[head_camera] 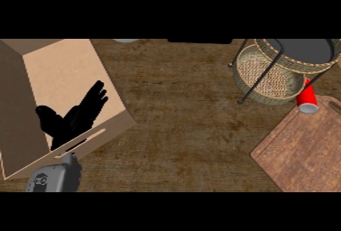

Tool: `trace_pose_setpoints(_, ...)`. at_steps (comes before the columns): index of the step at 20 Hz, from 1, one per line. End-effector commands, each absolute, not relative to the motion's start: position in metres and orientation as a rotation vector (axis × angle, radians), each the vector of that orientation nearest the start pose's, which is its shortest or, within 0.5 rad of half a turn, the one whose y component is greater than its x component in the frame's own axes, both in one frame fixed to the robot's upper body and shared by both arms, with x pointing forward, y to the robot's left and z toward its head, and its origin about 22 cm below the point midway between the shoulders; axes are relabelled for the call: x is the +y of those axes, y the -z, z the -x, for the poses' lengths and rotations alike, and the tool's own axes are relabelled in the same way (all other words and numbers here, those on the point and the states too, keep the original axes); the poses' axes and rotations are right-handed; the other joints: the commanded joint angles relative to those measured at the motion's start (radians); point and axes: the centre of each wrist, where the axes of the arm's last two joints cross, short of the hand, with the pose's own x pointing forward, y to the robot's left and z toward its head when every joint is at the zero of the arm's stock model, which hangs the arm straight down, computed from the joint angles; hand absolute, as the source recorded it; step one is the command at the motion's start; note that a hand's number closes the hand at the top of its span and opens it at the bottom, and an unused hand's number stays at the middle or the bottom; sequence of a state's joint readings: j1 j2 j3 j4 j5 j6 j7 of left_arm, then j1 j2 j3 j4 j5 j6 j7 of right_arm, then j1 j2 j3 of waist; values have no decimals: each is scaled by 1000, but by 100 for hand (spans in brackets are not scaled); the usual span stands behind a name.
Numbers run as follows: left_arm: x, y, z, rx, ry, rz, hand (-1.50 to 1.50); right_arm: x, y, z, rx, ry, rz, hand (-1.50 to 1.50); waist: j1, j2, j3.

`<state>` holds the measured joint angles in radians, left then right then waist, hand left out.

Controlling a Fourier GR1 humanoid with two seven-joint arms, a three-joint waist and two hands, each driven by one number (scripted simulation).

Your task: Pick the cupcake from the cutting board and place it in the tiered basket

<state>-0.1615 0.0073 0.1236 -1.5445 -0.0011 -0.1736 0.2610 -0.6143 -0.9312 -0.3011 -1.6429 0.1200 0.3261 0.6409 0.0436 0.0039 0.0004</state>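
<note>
Left hand (pixel 75 118) open over cardboard box (pixel 60 72).

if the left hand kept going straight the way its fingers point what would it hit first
Probably the cardboard box: the left hand shows against its pale inside, fingers straight, pointing up and right toward the box's far edge. Depth is unclear; it could pass above.

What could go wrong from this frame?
1. No cupcake shows on the cutting board, so there is nothing visible to target.
2. The red cup lies at the board's upper corner beside the basket; a reach toward the basket may knock it.
3. The left robot hand rests open over the box; the right robot hand is out of view.
</note>
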Motion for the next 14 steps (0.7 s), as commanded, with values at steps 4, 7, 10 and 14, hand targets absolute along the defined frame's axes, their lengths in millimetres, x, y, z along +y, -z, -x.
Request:
trace_pose_setpoints(4, 226, -21, -289, -1397, 173, 130, 0, -332, -326, -341, -1502, -440, 988, 150, -8, 7, -2)
trace_pose_setpoints(7, 218, -27, -284, -1408, 180, 121, 0, -327, -314, -366, -1511, -442, 978, 150, -9, 5, -1)
trace_pose_setpoints(10, 220, -28, -287, -1410, 178, 136, 0, -307, -301, -387, -1542, -459, 911, 150, -13, 6, -1)
trace_pose_setpoints(14, 216, -22, -285, -1400, 180, 141, 0, -296, -282, -416, -1526, -425, 873, 150, -10, 9, -1)
